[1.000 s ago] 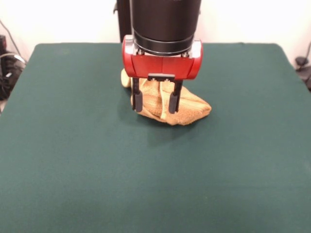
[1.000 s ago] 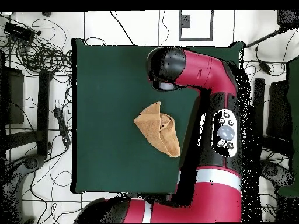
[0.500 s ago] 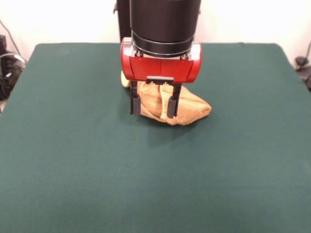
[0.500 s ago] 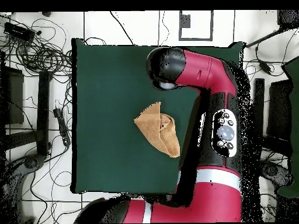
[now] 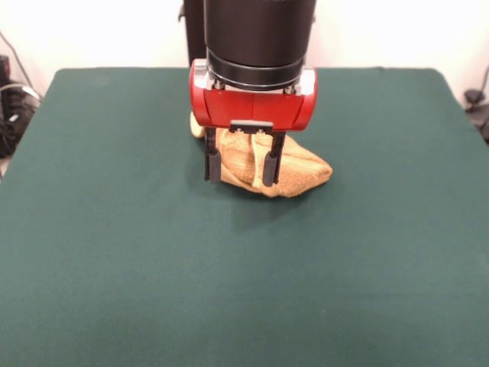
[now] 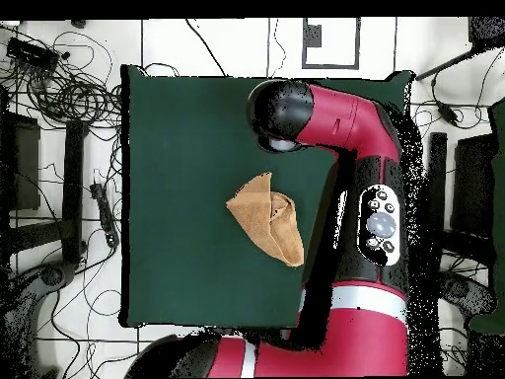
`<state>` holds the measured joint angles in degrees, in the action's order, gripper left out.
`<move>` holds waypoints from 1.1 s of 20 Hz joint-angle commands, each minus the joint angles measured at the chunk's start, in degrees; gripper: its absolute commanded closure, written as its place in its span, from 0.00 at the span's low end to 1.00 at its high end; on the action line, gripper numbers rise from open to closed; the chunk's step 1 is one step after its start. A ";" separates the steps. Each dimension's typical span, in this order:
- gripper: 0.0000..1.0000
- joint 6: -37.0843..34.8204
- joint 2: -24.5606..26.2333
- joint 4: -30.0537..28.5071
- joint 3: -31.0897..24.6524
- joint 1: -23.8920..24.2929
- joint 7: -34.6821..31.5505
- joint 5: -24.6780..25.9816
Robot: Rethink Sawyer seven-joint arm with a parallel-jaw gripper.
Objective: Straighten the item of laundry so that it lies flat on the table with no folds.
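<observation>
1. Compared with a second earlier, the gripper (image 5: pixel 238 166) had barely moved; the towel (image 5: pixel 294 170) had not moved.
2. Its fingers (image 5: pixel 212 163) hung spread, pinching nothing, in front of the towel's left part in the front view.
3. From overhead, the folded towel (image 6: pixel 268 218) lay near the worktop's (image 6: pixel 178 178) centre, its long axis running upper-left to lower-right.

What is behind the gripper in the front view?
The crumpled towel lies on the table behind the open gripper, showing between and beside the jaws. The gripper body hides the towel's far part.
</observation>
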<state>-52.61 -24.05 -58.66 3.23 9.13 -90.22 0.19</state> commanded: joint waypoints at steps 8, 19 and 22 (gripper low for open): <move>0.00 2.74 2.79 -5.60 -4.42 -1.26 -5.34 0.80; 0.00 2.15 2.34 -5.60 -4.26 -1.29 -6.42 0.24; 0.00 1.03 2.13 -4.63 -4.26 -1.25 -6.29 0.03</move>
<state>-52.61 -24.05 -58.66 3.23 9.13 -90.22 0.33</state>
